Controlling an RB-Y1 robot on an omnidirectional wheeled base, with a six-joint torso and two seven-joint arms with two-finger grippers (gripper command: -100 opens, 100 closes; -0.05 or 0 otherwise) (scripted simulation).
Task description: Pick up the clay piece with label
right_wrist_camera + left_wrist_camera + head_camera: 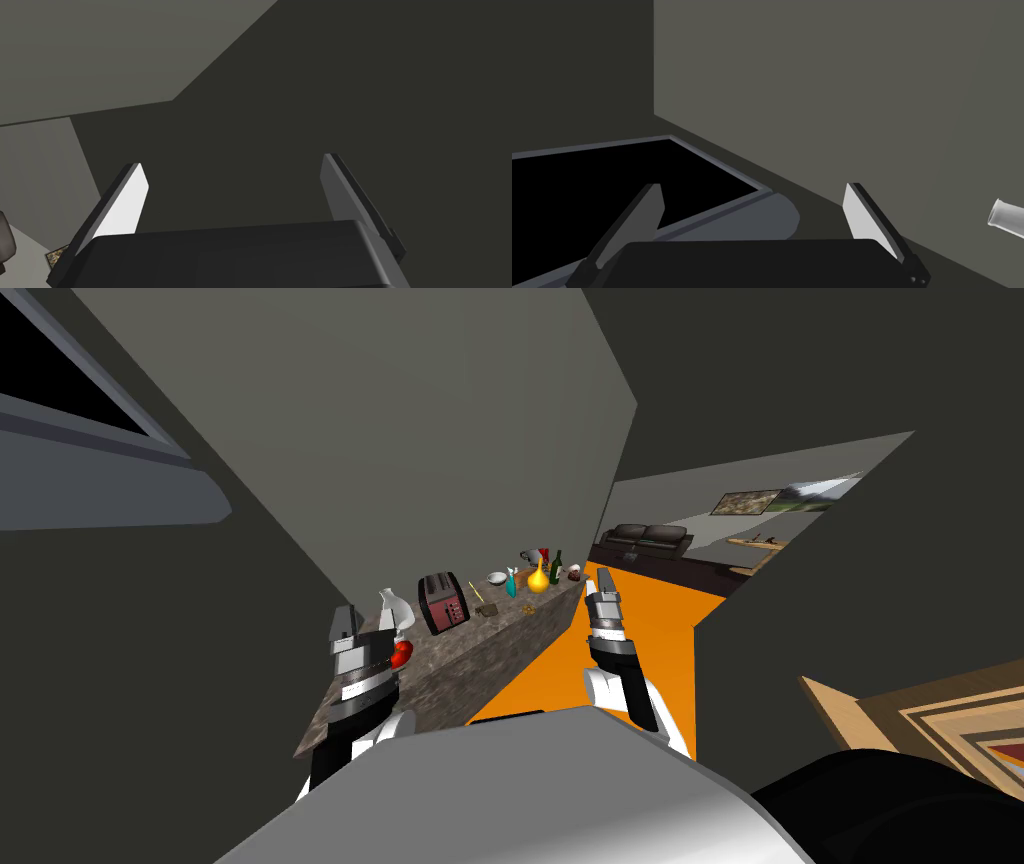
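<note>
A speckled stone counter (pixel 480 663) runs along the wall ahead of me. On it stand a white vase (pixel 393 608), a yellow gourd-shaped vase (pixel 538 579) and a small brown piece (pixel 489 610); I cannot make out a label on any of them. My left gripper (pixel 347 623) hangs open and empty over the counter's near end, just beside the white vase, whose pale neck (pixel 1007 217) shows past the left gripper (pixel 753 186). My right gripper (pixel 604 581) is raised over the orange floor beside the counter's far end; the right gripper (pixel 231 161) is open and empty.
A red round thing (pixel 402 655) lies by my left wrist. Further along the counter are a dark red toaster (pixel 441 602), a white bowl (pixel 496 579), a teal bottle (pixel 511 584) and a green bottle (pixel 555 569). Orange floor (pixel 610 668) lies right of the counter, a dark sofa (pixel 645 538) beyond.
</note>
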